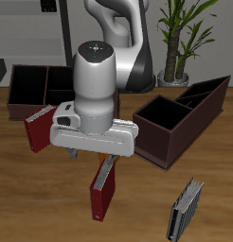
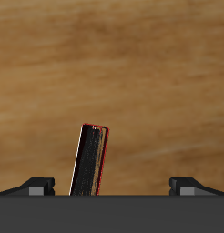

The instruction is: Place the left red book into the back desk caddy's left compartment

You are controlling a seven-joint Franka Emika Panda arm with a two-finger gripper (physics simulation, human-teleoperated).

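The left red book (image 1: 104, 187) stands upright on the wooden table near its front edge, bright red with pale page edges. In the wrist view, the book (image 2: 89, 160) shows from above, spine and page edges up, between the lines of the two fingertips (image 2: 36, 186) and below them. My gripper (image 1: 90, 153) hovers just above and slightly behind the book, open and empty; it also shows in the wrist view (image 2: 114, 187). The back desk caddy (image 1: 29, 85) is a low dark-brown box at the table's back, partly hidden behind my arm. I cannot tell which section is its left compartment.
A darker maroon-red book (image 1: 39, 129) stands in front of the back caddy. A dark-brown caddy with a slanted top (image 1: 185, 115) sits on the other side. A grey-black book (image 1: 185, 212) stands near the front edge. A potted plant (image 1: 180, 38) stands behind.
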